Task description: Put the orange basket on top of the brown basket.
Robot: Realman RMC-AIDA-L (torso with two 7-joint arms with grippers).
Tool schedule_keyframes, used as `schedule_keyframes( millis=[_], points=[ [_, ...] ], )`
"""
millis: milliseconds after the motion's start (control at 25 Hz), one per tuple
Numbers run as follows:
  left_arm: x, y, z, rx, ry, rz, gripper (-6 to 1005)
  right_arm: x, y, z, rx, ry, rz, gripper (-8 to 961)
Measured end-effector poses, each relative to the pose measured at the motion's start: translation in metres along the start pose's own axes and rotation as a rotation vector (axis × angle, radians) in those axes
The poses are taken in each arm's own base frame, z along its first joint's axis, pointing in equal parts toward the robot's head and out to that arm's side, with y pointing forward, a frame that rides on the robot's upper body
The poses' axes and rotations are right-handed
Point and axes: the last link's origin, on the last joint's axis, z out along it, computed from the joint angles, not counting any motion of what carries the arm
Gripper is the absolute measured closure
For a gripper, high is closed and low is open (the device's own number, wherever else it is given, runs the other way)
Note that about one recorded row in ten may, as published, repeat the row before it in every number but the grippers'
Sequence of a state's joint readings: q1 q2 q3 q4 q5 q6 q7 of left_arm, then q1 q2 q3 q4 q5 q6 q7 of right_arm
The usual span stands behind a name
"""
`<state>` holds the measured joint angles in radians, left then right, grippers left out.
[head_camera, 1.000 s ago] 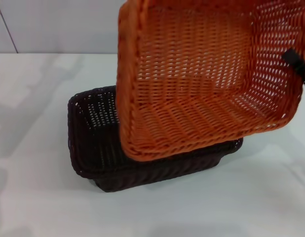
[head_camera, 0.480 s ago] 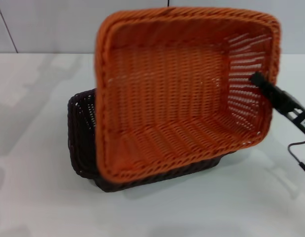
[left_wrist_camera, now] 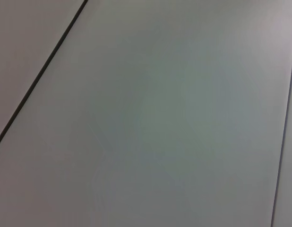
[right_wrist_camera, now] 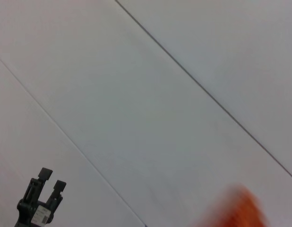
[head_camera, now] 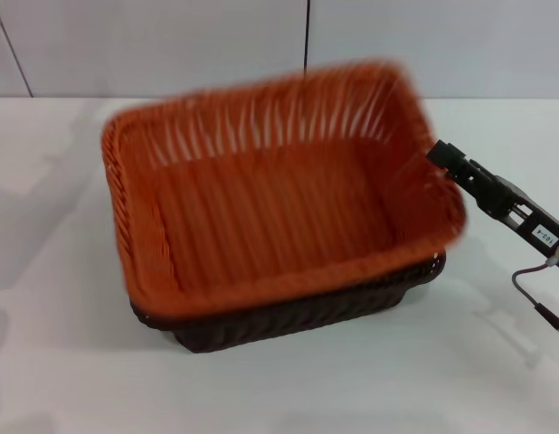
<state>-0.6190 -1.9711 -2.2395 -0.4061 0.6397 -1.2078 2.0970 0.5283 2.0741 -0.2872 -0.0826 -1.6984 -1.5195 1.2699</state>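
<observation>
The orange basket lies upright, nested on top of the brown basket, and is smeared by motion. Only the brown basket's front wall and right end show under it. My right gripper is beside the orange basket's right rim and apart from it. In the right wrist view the left gripper's two fingers stand apart with nothing between them, and an orange blur of the basket shows off to one side. The left gripper is out of the head view.
The baskets stand on a white table in front of a white panelled wall. Cables hang from the right arm at the right edge. The left wrist view shows only wall panels.
The orange basket has swung down from a steep tilt above the brown basket to lie flat on it. The right gripper has come off its right wall.
</observation>
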Motion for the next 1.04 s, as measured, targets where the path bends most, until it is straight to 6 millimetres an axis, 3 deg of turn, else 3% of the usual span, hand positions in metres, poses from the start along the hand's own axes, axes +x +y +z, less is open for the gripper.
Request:
schedule_keyframes(
  millis=[240,400,720,1040],
  points=[
    [-0.002,0.001,-0.001,0.004,0.002,-0.007,139,-0.003,-0.003,-0.006,0.018,-0.015,0.008,459],
    [-0.002,0.002,-0.001,0.006,0.008,-0.010,139,-0.014,-0.010,-0.021,0.064,-0.081,-0.013,408],
    [-0.003,0.000,-0.007,0.031,0.029,-0.021,139,-0.069,-0.022,-0.053,0.130,-0.184,-0.169,382],
    [-0.004,-0.006,-0.038,0.093,0.086,-0.024,139,-0.115,-0.039,-0.058,0.300,-0.274,-0.485,382]
  ],
)
